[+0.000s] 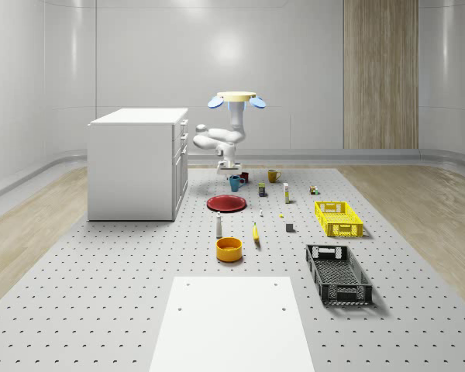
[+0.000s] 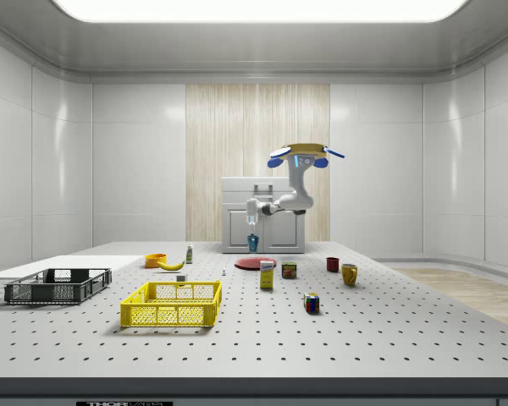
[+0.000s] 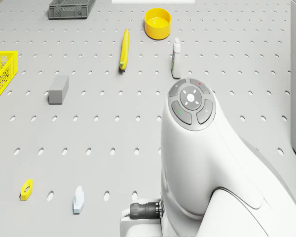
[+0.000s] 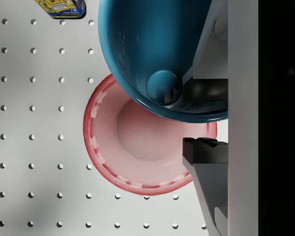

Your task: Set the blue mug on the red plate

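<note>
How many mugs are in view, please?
3: the blue mug in the gripper above the red plate, below the hovering drone; a dark red mug and a yellow mug on the table.

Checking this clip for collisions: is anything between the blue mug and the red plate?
Nothing visible. The pincer holds the blue mug in the air, and the wrist view shows the red plate bare beneath it. The drone hovers near the white cabinet.

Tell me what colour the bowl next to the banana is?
Yellow-orange. The bowl shows best in the drone view.
</note>
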Controlling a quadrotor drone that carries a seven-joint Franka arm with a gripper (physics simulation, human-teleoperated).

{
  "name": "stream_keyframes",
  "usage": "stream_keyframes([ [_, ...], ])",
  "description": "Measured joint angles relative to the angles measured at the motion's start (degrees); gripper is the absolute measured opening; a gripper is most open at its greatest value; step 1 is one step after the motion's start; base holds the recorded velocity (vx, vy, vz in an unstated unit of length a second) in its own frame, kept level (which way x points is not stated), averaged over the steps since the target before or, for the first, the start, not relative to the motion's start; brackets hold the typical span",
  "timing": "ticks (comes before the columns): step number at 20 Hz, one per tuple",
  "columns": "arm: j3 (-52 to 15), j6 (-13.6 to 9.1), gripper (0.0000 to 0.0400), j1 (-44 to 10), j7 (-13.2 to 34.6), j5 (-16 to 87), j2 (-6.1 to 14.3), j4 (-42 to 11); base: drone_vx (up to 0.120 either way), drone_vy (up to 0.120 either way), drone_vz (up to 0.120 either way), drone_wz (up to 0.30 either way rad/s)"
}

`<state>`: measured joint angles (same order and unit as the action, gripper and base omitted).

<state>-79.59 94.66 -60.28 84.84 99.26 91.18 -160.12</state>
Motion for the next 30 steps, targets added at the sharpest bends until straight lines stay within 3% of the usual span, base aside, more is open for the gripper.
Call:
stream_keyframes([
  [3, -0.12, 0.21, 0.0106, 2.25, -4.52, -0.26, 0.11, 0.87, 0.000, 0.000, 0.000, 0.000],
  [9, 0.25, 0.88, 0.0102, 5.01, -6.99, -0.12, 0.43, 2.37, 0.000, 0.000, 0.000, 0.000],
  [18, 6.14, 3.69, 0.0100, 5.05, -8.28, 5.05, 0.54, 4.52, 0.000, 0.000, 0.000, 0.000],
  [30, 12.68, 6.04, 0.0100, 8.51, -9.72, 11.28, 0.75, 3.34, 0.000, 0.000, 0.000, 0.000],
])
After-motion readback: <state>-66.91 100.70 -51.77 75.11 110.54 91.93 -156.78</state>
